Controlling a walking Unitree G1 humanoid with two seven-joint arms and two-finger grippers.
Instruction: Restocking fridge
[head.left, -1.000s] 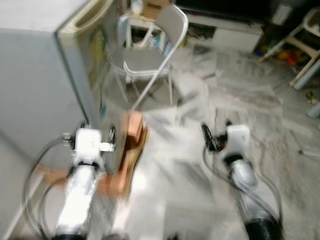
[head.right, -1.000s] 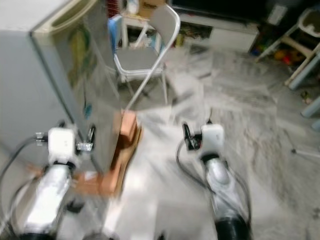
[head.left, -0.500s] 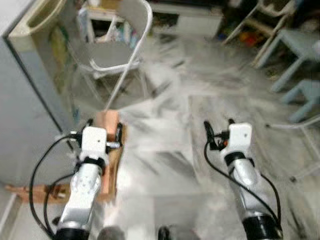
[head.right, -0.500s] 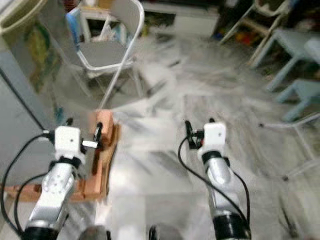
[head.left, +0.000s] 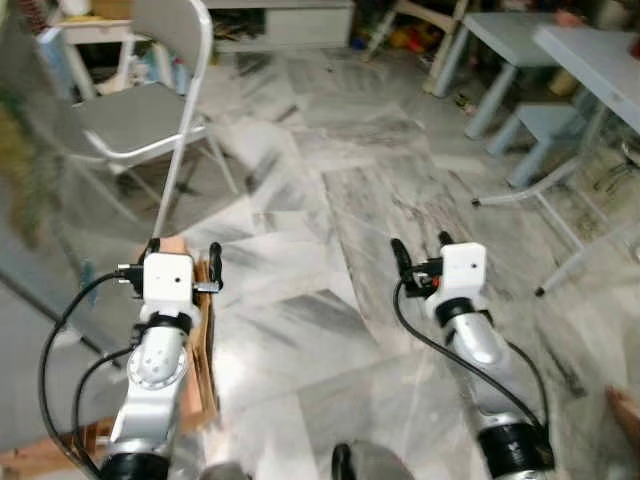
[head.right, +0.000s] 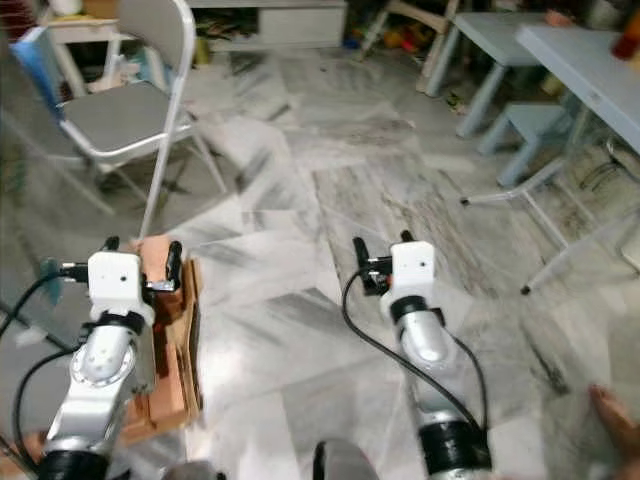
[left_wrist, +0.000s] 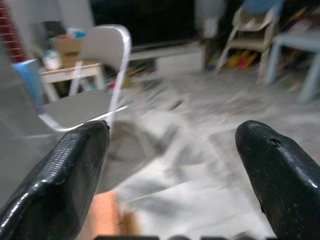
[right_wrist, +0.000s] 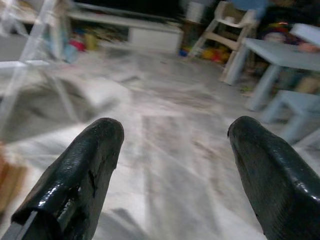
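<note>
- step in hand, as judged: transit. the left gripper (head.left: 183, 253) and right gripper (head.left: 420, 248) are both spread apart and carry nothing, held out over the marble floor (head.left: 330, 220).
- task item: no goods to stock can be made out. the fridge (head.left: 25, 190) is a blurred grey face at the robot's left, beside the folding chair (head.left: 150, 110) and cardboard box (head.left: 200, 340).
- next move, as judged: find the goods, likely toward the blue table (head.left: 570, 50).
- change: the view has swung right; the fridge fills less of it, and the table has come in.
</note>
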